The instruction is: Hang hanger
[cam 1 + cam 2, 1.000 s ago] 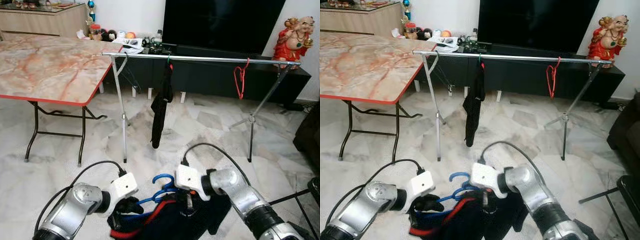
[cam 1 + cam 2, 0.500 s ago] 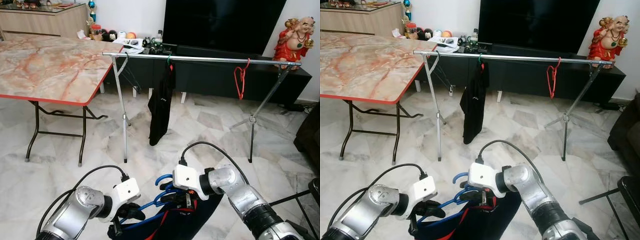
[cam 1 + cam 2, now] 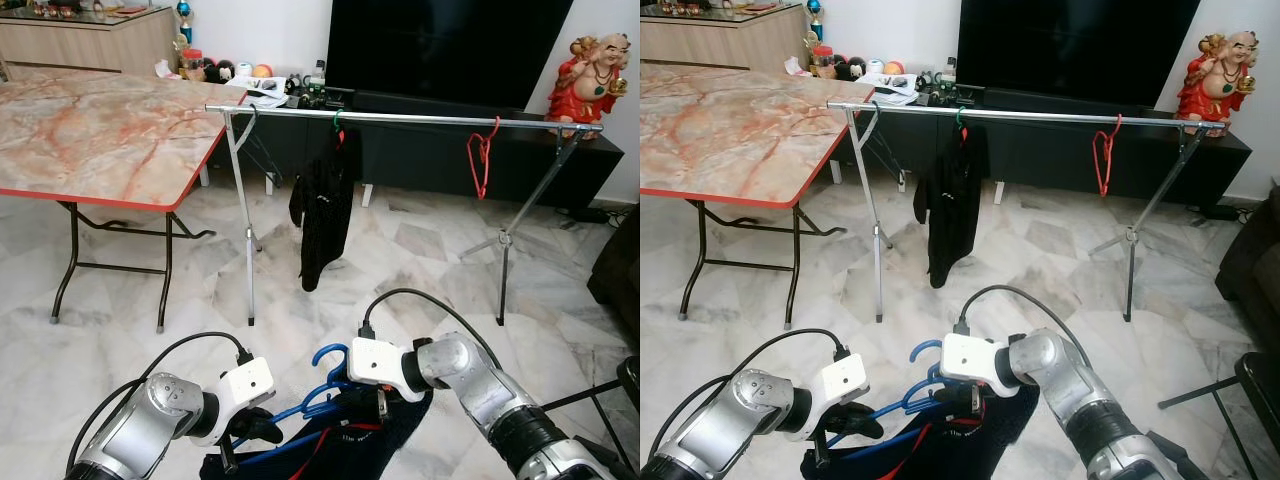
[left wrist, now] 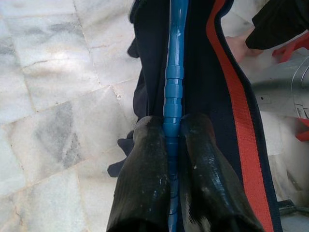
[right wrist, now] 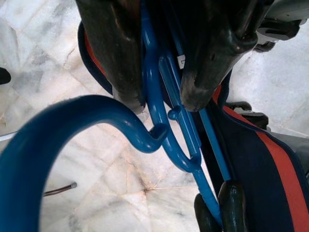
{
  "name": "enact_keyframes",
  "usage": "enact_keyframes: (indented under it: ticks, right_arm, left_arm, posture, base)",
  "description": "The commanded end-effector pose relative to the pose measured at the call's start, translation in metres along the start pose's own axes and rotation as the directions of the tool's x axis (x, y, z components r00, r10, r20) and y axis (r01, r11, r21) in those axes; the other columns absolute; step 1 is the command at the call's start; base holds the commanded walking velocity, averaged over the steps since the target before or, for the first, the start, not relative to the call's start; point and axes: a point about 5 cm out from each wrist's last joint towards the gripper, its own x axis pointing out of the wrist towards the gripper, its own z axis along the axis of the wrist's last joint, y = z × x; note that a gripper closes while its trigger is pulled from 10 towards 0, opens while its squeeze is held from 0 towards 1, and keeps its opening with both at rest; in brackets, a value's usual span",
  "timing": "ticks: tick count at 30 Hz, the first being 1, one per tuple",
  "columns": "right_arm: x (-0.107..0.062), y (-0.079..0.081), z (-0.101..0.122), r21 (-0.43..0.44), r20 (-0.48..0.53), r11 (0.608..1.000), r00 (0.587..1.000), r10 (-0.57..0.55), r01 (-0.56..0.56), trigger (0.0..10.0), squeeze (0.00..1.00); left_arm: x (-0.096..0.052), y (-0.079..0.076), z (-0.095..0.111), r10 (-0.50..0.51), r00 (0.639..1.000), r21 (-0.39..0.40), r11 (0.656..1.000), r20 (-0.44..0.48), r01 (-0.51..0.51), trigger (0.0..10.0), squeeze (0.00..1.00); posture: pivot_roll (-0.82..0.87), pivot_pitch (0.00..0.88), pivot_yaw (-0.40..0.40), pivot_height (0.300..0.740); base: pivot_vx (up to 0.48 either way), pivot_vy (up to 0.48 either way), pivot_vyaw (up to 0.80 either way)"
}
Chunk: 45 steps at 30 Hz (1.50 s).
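A blue plastic hanger [image 3: 322,372] carries a dark navy garment [image 3: 345,443] with a red stripe, held low over the floor between both arms. My left gripper [image 4: 173,126] is shut on one arm of the hanger [image 4: 174,72]; it sits at lower left [image 3: 250,430]. My right gripper [image 5: 161,99] is shut on the hanger's neck just below its hook [image 5: 72,121]; it is right of the hook [image 3: 372,392]. The metal clothes rail [image 3: 420,118] stands ahead across the room, well beyond both grippers.
A black garment [image 3: 322,215] on a green hanger, a red hanger [image 3: 482,155] and a thin dark hanger [image 3: 262,150] hang on the rail. A marble-top folding table [image 3: 90,130] stands at left. A TV console and statue [image 3: 585,75] lie behind the rail.
The navy garment is still bunched on the hanger. My left gripper has stayed in place on the hanger's arm. The black garment on the rail has swung round.
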Motion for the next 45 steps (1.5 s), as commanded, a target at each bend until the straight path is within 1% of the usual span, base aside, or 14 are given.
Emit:
enact_keyframes:
  ticks: [1,6,7,8,9,21,22,23,28,29,30,37,42,45]
  right_arm:
    - [0.0,0.004,-0.004,0.011,-0.008,0.999,0.999,0.037,-0.037,10.0,0.0]
    - [0.0,0.008,-0.004,0.017,0.013,0.998,0.998,0.062,-0.062,10.0,0.01]
    - [0.0,0.007,-0.005,0.024,0.01,0.998,0.998,0.055,-0.055,10.0,0.18]
    - [0.001,0.007,-0.006,0.028,0.004,0.998,0.999,0.05,-0.05,9.6,0.04]
    - [0.001,0.008,-0.006,0.024,0.0,0.998,0.999,0.051,-0.051,10.0,0.0]
    - [0.001,0.008,-0.008,0.046,0.01,0.997,0.998,0.066,-0.067,10.0,0.0]
    - [0.0,0.008,-0.009,0.059,0.023,0.995,0.997,0.08,-0.081,10.0,0.31]
    - [-0.002,0.009,-0.009,0.061,0.034,0.993,0.994,0.099,-0.101,10.0,1.0]
    - [-0.003,0.01,-0.01,0.061,0.037,0.992,0.993,0.108,-0.11,10.0,1.0]
    - [-0.004,0.009,-0.013,0.07,0.028,0.993,0.995,0.098,-0.1,10.0,0.16]
    - [-0.005,0.009,-0.015,0.073,0.024,0.992,0.995,0.098,-0.1,10.0,0.0]
    - [-0.008,0.01,-0.021,0.074,-0.006,0.992,0.995,0.103,-0.103,10.0,0.0]
    - [-0.009,0.006,-0.025,0.074,-0.034,0.995,0.997,0.064,-0.061,10.0,0.0]
    - [-0.009,0.002,-0.026,0.082,-0.043,0.997,0.999,0.02,-0.017,10.0,0.0]
  left_arm:
    - [-0.003,0.002,0.011,0.019,0.999,0.029,0.999,0.043,-0.021,0.0,0.0]
    - [-0.003,0.003,0.013,0.023,0.999,0.041,0.999,0.045,-0.025,0.0,0.0]
    - [-0.003,0.002,0.014,0.021,0.999,0.043,0.999,0.047,-0.023,0.0,0.0]
    - [-0.002,0.002,0.015,0.017,0.998,0.047,0.999,0.052,-0.02,0.0,0.0]
    - [-0.002,0.002,0.017,0.015,0.998,0.052,0.998,0.057,-0.018,0.0,0.0]
    - [-0.003,0.0,0.033,-0.006,0.994,0.105,0.994,0.106,-0.005,0.0,0.0]
    - [-0.003,-0.001,0.035,-0.015,0.994,0.115,0.993,0.111,0.002,0.0,0.0]
    - [-0.003,-0.002,0.036,-0.019,0.994,0.123,0.992,0.112,0.006,0.0,0.0]
    - [-0.004,-0.003,0.037,-0.026,0.993,0.13,0.991,0.113,0.012,0.0,0.0]
    - [-0.005,-0.003,0.038,-0.025,0.993,0.136,0.991,0.115,0.009,0.0,0.0]
    - [-0.005,-0.002,0.039,-0.024,0.993,0.137,0.991,0.116,0.008,0.0,0.0]
    - [-0.007,-0.002,0.041,-0.023,0.992,0.147,0.989,0.121,0.005,0.0,0.0]
    - [-0.007,-0.005,0.045,-0.034,0.991,0.16,0.987,0.128,0.013,0.0,0.0]
    - [-0.006,-0.006,0.048,-0.041,0.99,0.167,0.986,0.133,0.019,0.0,0.0]
  posture:
    - [0.19,0.0,-0.087,0.74]
    - [0.19,0.0,-0.086,0.74]
    - [0.19,0.0,-0.086,0.74]
    - [0.19,0.0,-0.086,0.74]
    - [0.19,0.0,-0.086,0.74]
    - [0.2,0.0,-0.091,0.74]
    - [0.2,0.0,-0.092,0.74]
    - [0.2,0.0,-0.092,0.74]
    - [0.2,0.0,-0.093,0.74]
    - [0.2,0.0,-0.093,0.74]
    - [0.2,0.0,-0.093,0.74]
    - [0.2,0.0,-0.094,0.74]
    - [0.2,0.0,-0.097,0.74]
    - [0.2,0.0,-0.097,0.74]
  base:
    - [0.0,0.0,0.0]
    - [0.0,0.0,0.0]
    - [0.0,0.0,0.0]
    - [0.0,0.0,0.0]
    - [0.0,0.0,0.0]
    - [0.0,0.0,0.0]
    - [0.0,0.0,0.0]
    - [0.0,0.0,0.0]
    - [0.0,0.0,0.0]
    - [0.0,0.0,0.0]
    - [0.0,0.0,0.0]
    - [0.0,0.0,0.0]
    - [0.0,0.0,0.0]
    - [0.0,0.0,0.0]
